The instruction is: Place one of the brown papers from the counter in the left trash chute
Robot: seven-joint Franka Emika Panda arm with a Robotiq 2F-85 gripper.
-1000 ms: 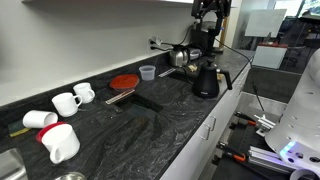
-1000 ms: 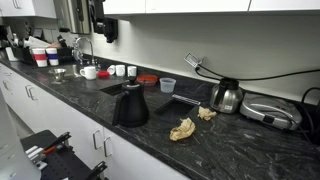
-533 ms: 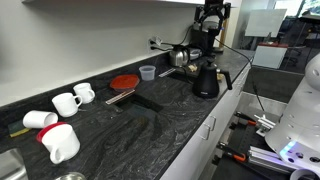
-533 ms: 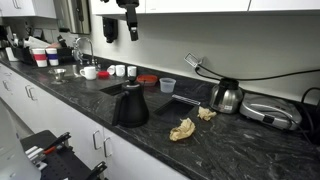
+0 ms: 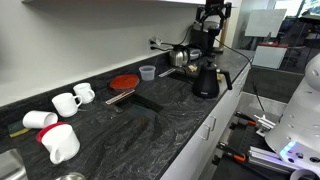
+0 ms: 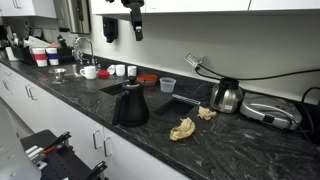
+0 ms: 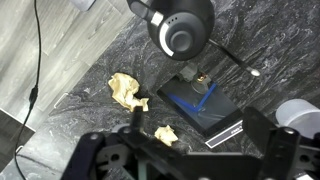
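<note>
Counter [image 6: 235, 145] holds 2 brown papers [image 6: 182, 129]; end effector [image 6: 137, 29] seemingly shifted.

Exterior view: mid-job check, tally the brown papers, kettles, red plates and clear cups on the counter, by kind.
Brown papers: 2
Kettles: 2, a black kettle and a silver kettle
Red plate: 1
Clear cup: 1
Total: 6

Open counter [image 6: 250, 140] surrounds the brown papers [image 6: 183, 129], flanked by the black kettle [image 6: 131, 104] and silver kettle [image 6: 227, 96].
</note>
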